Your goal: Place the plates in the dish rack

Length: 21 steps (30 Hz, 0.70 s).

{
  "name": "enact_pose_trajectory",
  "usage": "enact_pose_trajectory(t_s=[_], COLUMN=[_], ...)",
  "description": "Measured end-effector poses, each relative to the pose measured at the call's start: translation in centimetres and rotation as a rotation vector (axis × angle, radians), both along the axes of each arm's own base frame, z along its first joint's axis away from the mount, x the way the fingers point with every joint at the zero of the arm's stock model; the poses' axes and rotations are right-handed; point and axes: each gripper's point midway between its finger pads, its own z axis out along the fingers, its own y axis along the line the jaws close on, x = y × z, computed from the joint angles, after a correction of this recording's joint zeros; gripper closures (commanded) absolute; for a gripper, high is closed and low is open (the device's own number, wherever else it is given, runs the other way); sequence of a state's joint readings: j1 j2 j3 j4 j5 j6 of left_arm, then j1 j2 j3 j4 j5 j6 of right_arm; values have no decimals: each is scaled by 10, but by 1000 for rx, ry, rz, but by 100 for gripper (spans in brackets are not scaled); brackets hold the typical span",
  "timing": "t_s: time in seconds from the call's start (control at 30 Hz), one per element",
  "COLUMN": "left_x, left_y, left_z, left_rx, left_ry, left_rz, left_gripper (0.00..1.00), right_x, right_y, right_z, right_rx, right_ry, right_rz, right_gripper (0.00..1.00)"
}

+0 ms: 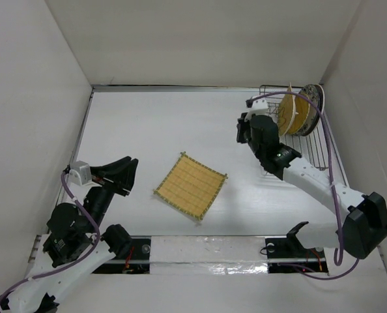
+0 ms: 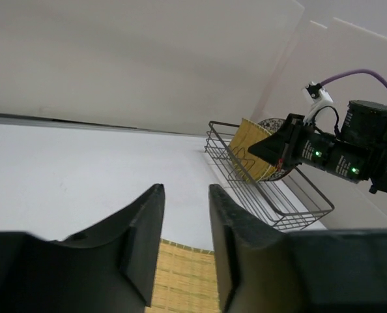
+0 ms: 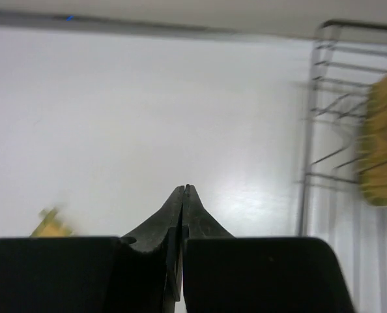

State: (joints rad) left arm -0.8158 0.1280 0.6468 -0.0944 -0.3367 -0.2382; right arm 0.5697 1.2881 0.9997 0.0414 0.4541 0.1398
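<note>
The metal wire dish rack stands at the back right. Two yellow woven discs stand upright in it, with a patterned plate behind them at its far end. The square woven mat lies flat on the table's middle. My right gripper is shut and empty, just left of the rack; the right wrist view shows its tips over bare table, the rack to the right. My left gripper is open and empty, left of the mat; the left wrist view shows the mat below its fingers.
White walls enclose the table on the left, back and right. The rack sits close to the right wall. In the left wrist view the right arm is in front of the rack. A taped strip runs along the near edge.
</note>
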Motion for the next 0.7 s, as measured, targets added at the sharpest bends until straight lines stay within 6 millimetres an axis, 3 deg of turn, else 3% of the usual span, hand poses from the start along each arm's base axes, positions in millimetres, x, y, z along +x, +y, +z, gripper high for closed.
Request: enact_pose_trajectory(t_s=[0.1, 0.17, 0.2, 0.23, 0.33, 0.5, 0.7], left_x=[2, 5, 6, 7, 11, 15, 18], left_y=[-1, -2, -3, -5, -8, -11, -10], left_z=[-2, -4, -5, -7, -11, -17, -18], left_rx=[4, 14, 19, 25, 42, 63, 67], left_ry=[10, 18, 23, 29, 46, 67, 75], left_rz=[6, 10, 11, 12, 15, 21, 35], left_gripper=[91, 100, 100, 100, 100, 97, 92], right_x=[-27, -47, -57, -66, -90, -113, -115], right_y=[41, 59, 66, 71, 79, 83, 80], right_z=[-26, -51, -63, -74, -102, -142, -187], right_rx=[33, 47, 52, 59, 66, 65, 68], right_ry=[102, 201, 257, 306, 451, 641, 792], right_rz=[174, 274, 317, 353, 438, 497, 493], right_gripper=[99, 80, 66, 42, 19, 15, 15])
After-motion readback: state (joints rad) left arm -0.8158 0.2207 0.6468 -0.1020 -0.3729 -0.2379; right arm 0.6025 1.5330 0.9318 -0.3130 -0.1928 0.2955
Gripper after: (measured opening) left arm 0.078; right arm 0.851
